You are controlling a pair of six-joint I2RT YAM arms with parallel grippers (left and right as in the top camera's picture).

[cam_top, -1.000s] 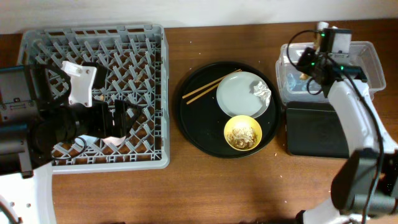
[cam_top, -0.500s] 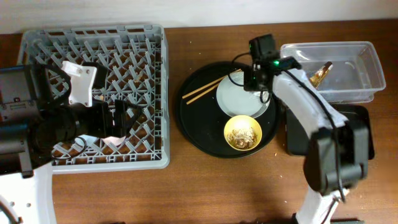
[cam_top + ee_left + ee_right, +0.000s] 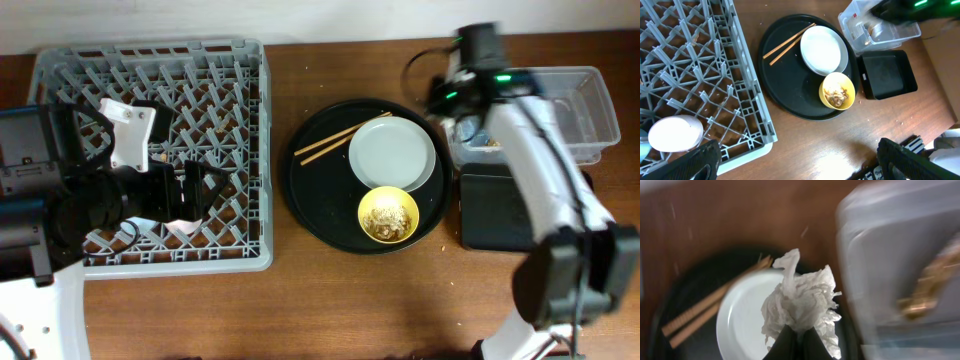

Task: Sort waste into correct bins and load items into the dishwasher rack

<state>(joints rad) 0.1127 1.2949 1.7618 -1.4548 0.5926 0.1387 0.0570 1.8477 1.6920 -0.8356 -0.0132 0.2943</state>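
My right gripper (image 3: 800,332) is shut on the crumpled white tissue (image 3: 800,297) and holds it above the pale plate's (image 3: 742,325) right edge, beside the clear tub (image 3: 890,245). The gold-brown wrapper (image 3: 927,287) lies in that tub. In the overhead view the right gripper (image 3: 452,98) is blurred at the tub's (image 3: 575,110) left end. The plate (image 3: 392,152), the chopsticks (image 3: 335,140) and the yellow bowl (image 3: 389,214) with food scraps are on the round black tray (image 3: 310,200). My left gripper (image 3: 797,162) is open and empty over the rack (image 3: 150,60). A pale pink cup (image 3: 675,133) lies in the rack.
The shallow black rectangular tray (image 3: 505,210) lies just in front of the clear tub. The rack fills the table's left side. Small crumbs dot the wood between the rack and the round tray. My right arm stretches over the black rectangular tray.
The right gripper went from the tub to the plate, shut on the tissue and lifted it towards the tub. The plate is bare now. The left arm has not moved.
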